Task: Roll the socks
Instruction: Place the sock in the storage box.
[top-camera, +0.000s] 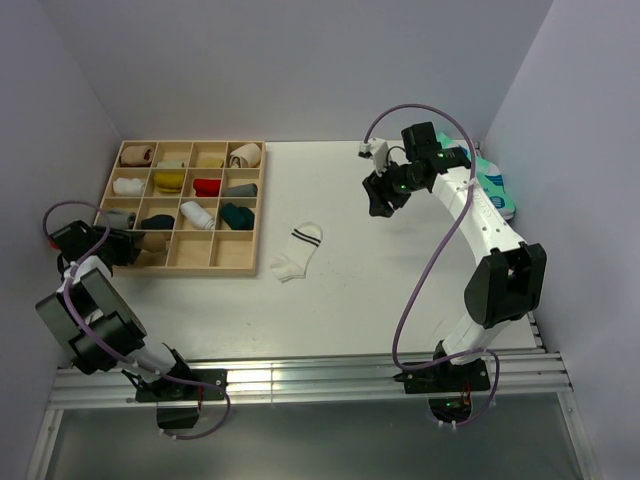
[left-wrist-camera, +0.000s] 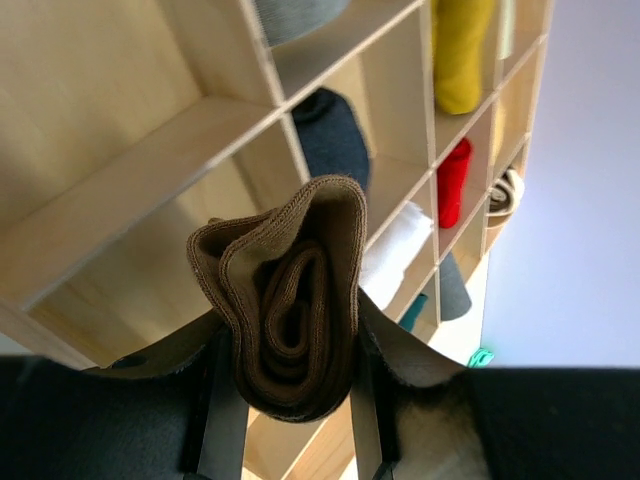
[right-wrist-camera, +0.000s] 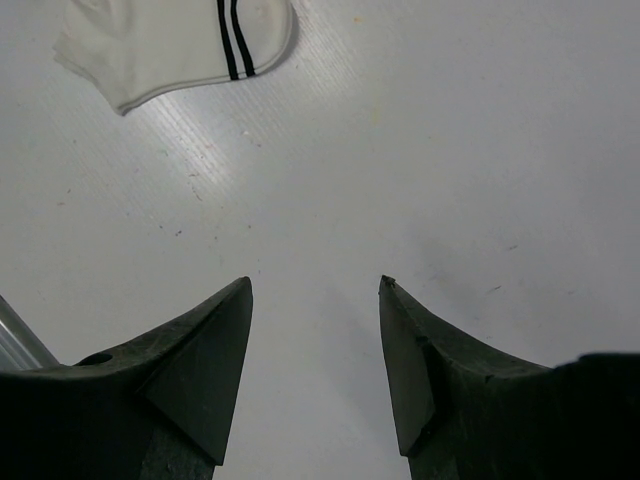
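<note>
Top external view: left gripper (top-camera: 122, 246) sits over the near-left corner of a light wooden grid tray (top-camera: 183, 269) of square compartments, at the left of the flat white table (top-camera: 350, 310). It is clamped on a tan-brown ribbed fabric sock (top-camera: 150, 243), rolled into a bundle. Left wrist view: left gripper (left-wrist-camera: 295, 400) has a finger on each side of the tan-brown ribbed fabric sock (left-wrist-camera: 290, 300), whose spiral end faces the camera. The roll is above the wooden grid tray (left-wrist-camera: 130, 170); I cannot tell which compartment is under it. Other compartments hold rolled socks, among them a yellow roll (left-wrist-camera: 462, 50), a red roll (left-wrist-camera: 453, 180) and a white roll (left-wrist-camera: 395, 255). A short white fabric sock (top-camera: 298, 252) with two dark cuff stripes lies flat and unrolled on the table just right of the tray, touching neither gripper. Right gripper (top-camera: 380, 200) hangs above bare table toward the far right, well apart from that sock. Right wrist view: right gripper (right-wrist-camera: 315, 285) has its jaws spread wide with nothing between them, and the short white fabric sock (right-wrist-camera: 170, 45) lies at the top left of the frame. A teal fabric pair (top-camera: 497, 185) with white-blue marks lies at the far right table edge, partly hidden behind the right arm.
</note>
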